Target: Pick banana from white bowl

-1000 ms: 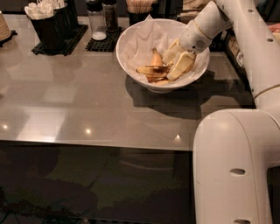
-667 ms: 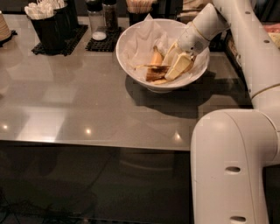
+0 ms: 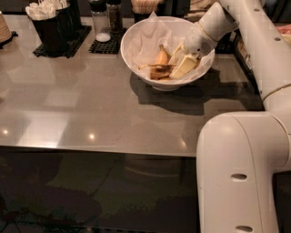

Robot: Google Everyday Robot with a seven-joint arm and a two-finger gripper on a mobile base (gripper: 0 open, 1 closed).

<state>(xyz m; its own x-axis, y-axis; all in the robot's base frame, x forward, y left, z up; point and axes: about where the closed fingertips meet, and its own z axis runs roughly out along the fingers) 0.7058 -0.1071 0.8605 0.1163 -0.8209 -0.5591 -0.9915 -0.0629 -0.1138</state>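
The white bowl (image 3: 136, 54), lined with crinkled white paper, stands at the back middle of the grey table. In it lies the banana (image 3: 159, 73), brown and dark-streaked, low in the bowl. Behind it is a stubby orange cone-shaped piece (image 3: 162, 55). My gripper (image 3: 183, 62) reaches down into the bowl from the upper right. It sits just right of the banana, close to it or touching it. The white arm (image 3: 254, 41) runs along the right side of the view.
A black holder with white utensils (image 3: 47, 22) and shakers on a black mat (image 3: 104, 27) stand at the back left. Another holder (image 3: 143, 7) is behind the bowl. The table's front edge (image 3: 91, 148) runs across the middle. My white base (image 3: 241, 177) fills the lower right.
The gripper stays inside the bowl beside the banana, with almost no movement. The bowl has shifted very slightly.
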